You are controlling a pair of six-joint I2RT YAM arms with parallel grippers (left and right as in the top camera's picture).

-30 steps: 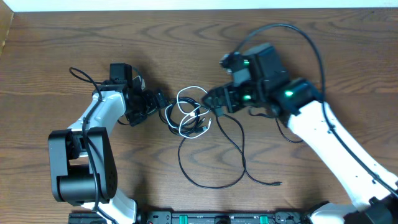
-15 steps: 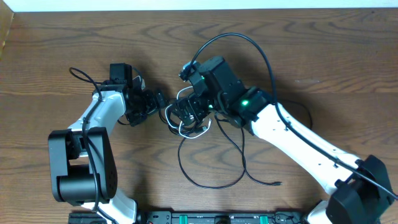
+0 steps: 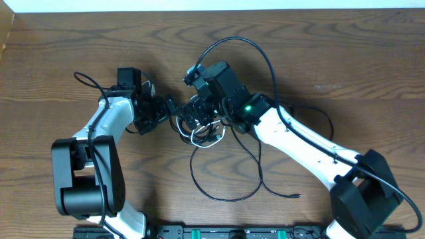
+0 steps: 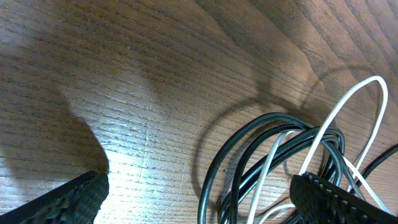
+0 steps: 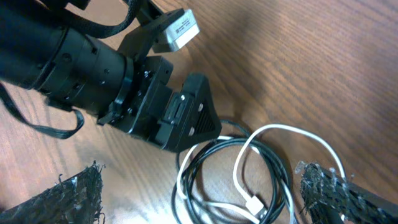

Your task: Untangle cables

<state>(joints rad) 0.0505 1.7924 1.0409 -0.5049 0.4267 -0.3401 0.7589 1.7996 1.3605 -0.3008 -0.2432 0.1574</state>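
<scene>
Only overhead, long tail of black cable beyond white cable.

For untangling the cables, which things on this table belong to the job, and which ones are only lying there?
Belong to the job:
- white cable
- black cable, looped together with the white one

Not part of it:
- thick black wire arching over the right arm
- rail with green lights at the near edge of the table

We see cables hemmed in: left gripper at 9, right gripper overhead from 1, their slack sprawls at 6; table free at 7.
</scene>
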